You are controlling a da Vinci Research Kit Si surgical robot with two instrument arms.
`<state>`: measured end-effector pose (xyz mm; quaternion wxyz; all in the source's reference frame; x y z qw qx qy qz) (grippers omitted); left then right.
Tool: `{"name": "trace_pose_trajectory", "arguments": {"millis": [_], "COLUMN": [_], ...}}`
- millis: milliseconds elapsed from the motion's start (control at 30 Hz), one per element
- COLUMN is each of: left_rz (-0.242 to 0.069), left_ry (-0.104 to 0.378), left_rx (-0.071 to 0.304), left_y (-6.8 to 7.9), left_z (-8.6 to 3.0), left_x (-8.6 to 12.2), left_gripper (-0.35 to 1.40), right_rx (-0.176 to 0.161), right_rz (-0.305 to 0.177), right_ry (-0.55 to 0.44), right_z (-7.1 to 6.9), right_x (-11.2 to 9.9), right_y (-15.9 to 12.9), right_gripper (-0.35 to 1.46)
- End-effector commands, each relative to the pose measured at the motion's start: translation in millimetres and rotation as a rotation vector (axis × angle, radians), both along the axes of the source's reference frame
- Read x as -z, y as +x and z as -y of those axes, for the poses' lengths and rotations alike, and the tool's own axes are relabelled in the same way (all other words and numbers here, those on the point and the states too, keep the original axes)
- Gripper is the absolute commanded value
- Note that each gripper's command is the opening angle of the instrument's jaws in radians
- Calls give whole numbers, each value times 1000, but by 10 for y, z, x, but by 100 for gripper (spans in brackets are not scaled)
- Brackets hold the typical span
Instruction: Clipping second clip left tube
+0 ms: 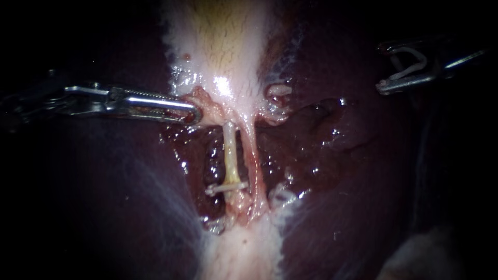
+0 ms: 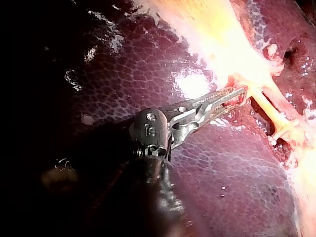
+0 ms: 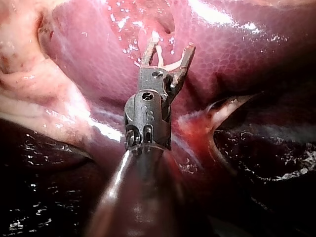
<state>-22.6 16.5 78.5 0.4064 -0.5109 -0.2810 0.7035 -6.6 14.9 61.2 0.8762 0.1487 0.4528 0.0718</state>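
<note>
Okay, nearest the camera, my right instrument (image 1: 384,68) hangs clear of the tissue, well off to the side of the field. Its jaws stand wide, yet both cradle a loaded clip (image 1: 421,65), a pale, springy-looking V that is light and, I'd guess, easy to dislodge if it brushes anything.

Down at the tissue now: my left instrument (image 1: 194,113) has its ridged steel jaws clamped together on a reddish fold at the neck of the gallbladder (image 1: 228,46).

Just beyond that tip runs the left tube (image 1: 230,153), a slim cream-yellow cord stretched straight across the dark, dissected pocket. A placed clip (image 1: 225,187) crosses it near the end away from the gallbladder. I'd judge the tube soft, wet and slippery, easily torn or crushed, so it wants straddling, not pulling. Take it on the bare stretch between the placed clip and the gallbladder's neck, jaws square across it.

Just beside it, the right tube (image 1: 251,155) is pinker and at least as thick, more band than cord, and must be left outside the jaws.

Behind everything lies the liver (image 1: 363,181), smooth, glossy and deep purple, beaded with wet highlights. The gallbladder's wall is pale and faintly fibrous.
</note>
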Motion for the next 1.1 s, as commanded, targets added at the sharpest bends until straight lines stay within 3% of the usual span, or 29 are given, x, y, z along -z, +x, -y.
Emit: {"name": "trace_pose_trajectory", "arguments": {"millis": [33,233,433,567,867,1100], "left_rz": [0,4,3,11,27,16], "left_ry": [0,4,13,23,-35,-46], "left_rx": [0,-4,-3,23,75,91], "left_y": [1,6,23,39,77,79], "left_z": [0,-3,-11,-23,-54,-52], "left_x": [1,6,24,40,81,86], "left_gripper": [-35,-35,-35,-35,-35,-35], "right_rx": [0,0,0,0,0,0], "right_rz": [0,0,0,0,0,0], "right_ry": [0,0,0,0,0,0], "right_z": [0,0,0,0,0,0], "right_x": [0,0,0,0,0,0], "right_y": [0,0,0,0,-1,-1], "right_gripper": [45,45,45,45,45,45]}}
